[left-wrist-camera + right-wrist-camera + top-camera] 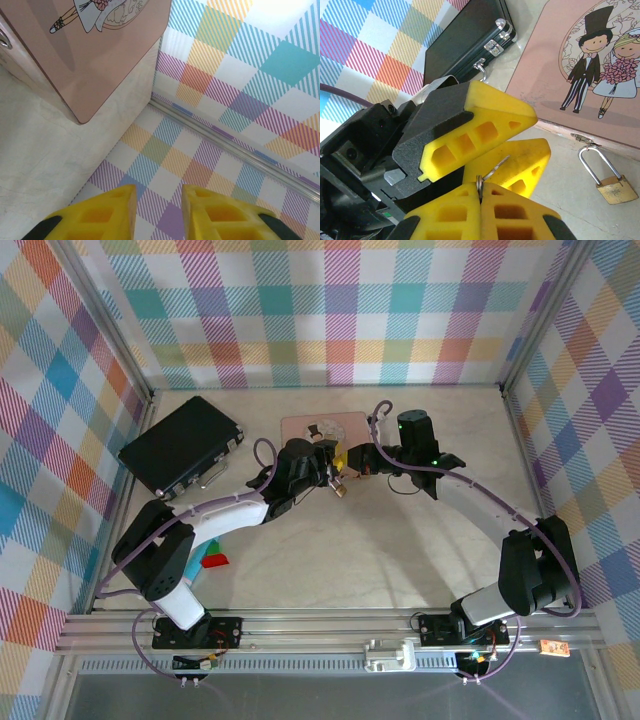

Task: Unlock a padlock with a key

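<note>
Closest to the lens are the two yellow fingers of my right tool [480, 190], pressed tight together. They pinch the key [496, 167] by its round end, and its thin blade sticks up and to the right.

My left tool [159, 197] has its fingers partly apart, with nothing between them in its own view. From the right wrist, those fingers sit above and below the key. The blade looks to rest against the lower one.

I think the step now is to get a better hold on the key with the left tool. To do it well, I should close on the flat sides of the blade, not on its thin edge. The right tool should not let go until the left one holds firm. A key this thin could twist or slip out. Enough of the tip must stay free to go into the lock.

The padlock [616, 188] lies on the pale surface [555, 210], just beside the front edge of the pink tin [555, 75]. It is a very small gold block with a thin silver loop. The loop reaches up to the tin's little clasp. I cannot tell if it goes through it. I cannot see the keyhole.
</note>
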You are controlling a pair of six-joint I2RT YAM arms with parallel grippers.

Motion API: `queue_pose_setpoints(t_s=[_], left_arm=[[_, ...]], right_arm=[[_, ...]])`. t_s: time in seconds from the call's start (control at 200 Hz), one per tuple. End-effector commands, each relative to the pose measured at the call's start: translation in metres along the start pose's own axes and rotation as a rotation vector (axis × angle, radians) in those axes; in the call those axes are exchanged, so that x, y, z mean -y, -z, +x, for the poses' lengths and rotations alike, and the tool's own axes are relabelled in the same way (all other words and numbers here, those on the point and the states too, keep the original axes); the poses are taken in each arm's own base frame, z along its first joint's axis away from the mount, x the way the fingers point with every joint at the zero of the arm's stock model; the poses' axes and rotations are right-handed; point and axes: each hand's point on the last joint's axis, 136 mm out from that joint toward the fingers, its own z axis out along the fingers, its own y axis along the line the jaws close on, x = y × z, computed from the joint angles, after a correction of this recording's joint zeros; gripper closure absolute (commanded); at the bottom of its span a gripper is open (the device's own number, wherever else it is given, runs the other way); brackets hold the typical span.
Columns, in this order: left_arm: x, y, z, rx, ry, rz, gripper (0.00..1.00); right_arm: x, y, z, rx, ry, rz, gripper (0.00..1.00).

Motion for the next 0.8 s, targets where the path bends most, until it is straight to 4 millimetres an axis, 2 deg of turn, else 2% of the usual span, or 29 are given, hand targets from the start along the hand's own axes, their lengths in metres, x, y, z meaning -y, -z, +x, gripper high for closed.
queue_pose_setpoints(t_s=[0.0,0.2,0.385,0.4,0.415,0.475,0.56,0.66,0.795], left_arm=[[0.008,0.007,-0.004,0.009,-0.005,0.025,0.76],[0.007,0.007,-0.007,0.010,-0.008,0.024,1.00],[0.019,0.012,-0.011,0.026,-0.095,0.037,1.00],[0.020,0.013,-0.011,0.026,-0.112,0.041,1.00],[0.023,0.013,-0.012,0.028,-0.129,0.047,1.00],[0.036,0.017,-0.014,0.033,-0.242,0.074,1.00],[0.055,0.025,-0.017,0.033,-0.455,0.115,1.00],[0.079,0.038,-0.013,0.042,-0.677,0.192,1.00],[0.108,0.053,0.018,-0.026,-0.991,0.322,1.00]], right_arm=[[-0.003,-0.002,-0.004,0.005,0.005,-0.024,1.00],[-0.008,0.002,-0.009,0.016,0.019,-0.024,1.00],[-0.012,0.010,-0.014,0.027,0.020,-0.025,1.00],[-0.011,0.011,-0.014,0.029,0.018,-0.023,0.98],[-0.011,0.013,-0.015,0.033,0.017,-0.019,0.92],[-0.013,0.020,-0.017,0.046,0.015,-0.020,0.75],[-0.016,0.030,-0.019,0.059,0.009,-0.039,0.61],[-0.024,0.038,-0.019,0.060,-0.006,-0.101,0.59],[-0.040,0.042,-0.022,0.067,-0.004,-0.238,0.62]])
